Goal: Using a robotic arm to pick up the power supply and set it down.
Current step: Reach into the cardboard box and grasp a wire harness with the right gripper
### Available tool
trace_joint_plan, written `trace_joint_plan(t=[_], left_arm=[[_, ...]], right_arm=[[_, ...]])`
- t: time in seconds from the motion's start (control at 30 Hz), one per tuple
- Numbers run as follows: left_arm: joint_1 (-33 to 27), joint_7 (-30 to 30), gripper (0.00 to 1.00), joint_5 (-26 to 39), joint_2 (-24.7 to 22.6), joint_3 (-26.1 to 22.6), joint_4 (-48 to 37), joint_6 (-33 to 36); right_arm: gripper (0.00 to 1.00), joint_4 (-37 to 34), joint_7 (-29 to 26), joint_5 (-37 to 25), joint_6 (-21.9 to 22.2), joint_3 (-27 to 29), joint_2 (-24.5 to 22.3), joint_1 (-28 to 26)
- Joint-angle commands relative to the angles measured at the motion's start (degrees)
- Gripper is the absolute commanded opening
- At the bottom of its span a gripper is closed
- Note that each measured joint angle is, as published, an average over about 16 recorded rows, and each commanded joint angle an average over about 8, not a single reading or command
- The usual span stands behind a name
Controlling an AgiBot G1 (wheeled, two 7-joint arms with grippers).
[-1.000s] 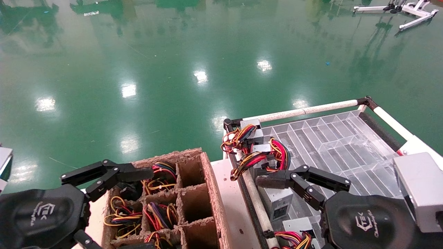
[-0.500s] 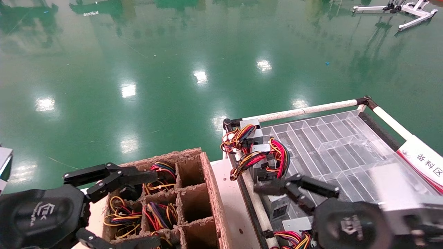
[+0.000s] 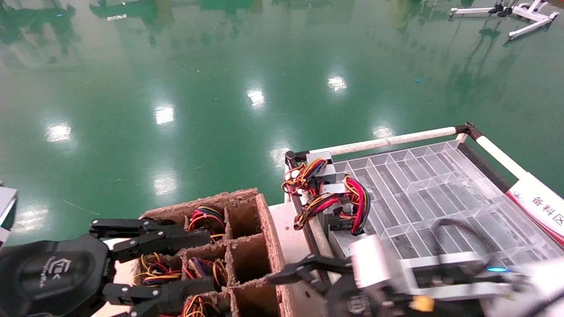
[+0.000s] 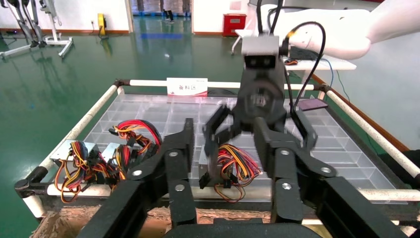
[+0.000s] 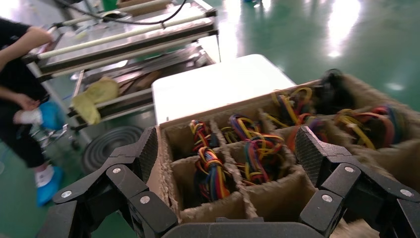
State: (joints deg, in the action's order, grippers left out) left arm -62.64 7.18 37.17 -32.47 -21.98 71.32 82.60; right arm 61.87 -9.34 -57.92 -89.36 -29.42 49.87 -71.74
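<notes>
Several silver-grey power supplies with red, yellow and black wires (image 3: 335, 193) lie along the near-left side of a clear divided tray (image 3: 432, 185). In the left wrist view one power supply (image 4: 210, 166) lies at the tray's edge, below the right gripper (image 4: 257, 114). My white right arm, with its silver wrist block (image 3: 374, 264), reaches low across the tray's corner. Its gripper (image 3: 299, 281) points at the cardboard box (image 3: 264, 229). The right gripper (image 5: 230, 148) is open and holds nothing, with wire-filled compartments in front of it. My left gripper (image 3: 198, 262) is half-closed and closing over the box's near-left compartments.
White pipe rails (image 3: 387, 141) frame the tray, and a red-and-white label (image 3: 537, 207) lies at its right edge. The box has some bare compartments (image 3: 249, 255). A person (image 5: 20, 79) stands beside a white tabletop (image 5: 218, 84). Green floor lies all around.
My right arm has swung from above the tray's supplies to the left and lower, turning its gripper toward the cardboard box. The left gripper has partly closed over the box.
</notes>
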Motion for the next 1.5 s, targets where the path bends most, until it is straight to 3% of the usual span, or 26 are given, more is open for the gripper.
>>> trace_joint_plan(t=[0.03, 0.1, 0.2, 0.63, 1.0, 1.1, 1.23, 1.33, 1.5], left_arm=[[0.0, 0.0, 0.02, 0.0, 0.0, 0.0, 0.0, 0.0], [0.0, 0.0, 0.02, 0.0, 0.0, 0.0, 0.0, 0.0], [0.0, 0.0, 0.03, 0.0, 0.0, 0.0, 0.0, 0.0], [0.0, 0.0, 0.09, 0.0, 0.0, 0.0, 0.0, 0.0], [0.0, 0.0, 0.32, 0.0, 0.0, 0.0, 0.0, 0.0], [0.0, 0.0, 0.45, 0.0, 0.0, 0.0, 0.0, 0.0], [0.0, 0.0, 0.77, 0.0, 0.0, 0.0, 0.0, 0.0], [0.0, 0.0, 0.96, 0.0, 0.0, 0.0, 0.0, 0.0], [0.0, 0.0, 1.00, 0.0, 0.0, 0.0, 0.0, 0.0]], right_arm=[[0.30, -1.5, 0.2, -1.6, -0.5, -1.6, 2.0, -1.5], [0.10, -2.9, 0.7, -3.2, -0.7, -3.4, 3.9, -2.9], [0.00, -4.8, 1.4, -5.4, -0.9, -6.2, 6.3, -4.9], [0.00, -12.5, 4.3, -8.6, -1.1, -15.6, 12.9, -10.3], [0.00, -16.5, 5.1, -9.0, -0.8, -21.1, 15.4, -13.0], [0.00, -17.0, 5.1, -9.3, -0.5, -22.2, 15.7, -13.4], [0.00, -17.5, 5.2, -9.8, -0.1, -23.3, 15.9, -14.0], [0.00, -17.7, 5.2, -10.1, 0.1, -23.8, 15.9, -14.3], [0.00, -18.0, 5.4, -9.9, 0.3, -24.3, 15.9, -14.3]])
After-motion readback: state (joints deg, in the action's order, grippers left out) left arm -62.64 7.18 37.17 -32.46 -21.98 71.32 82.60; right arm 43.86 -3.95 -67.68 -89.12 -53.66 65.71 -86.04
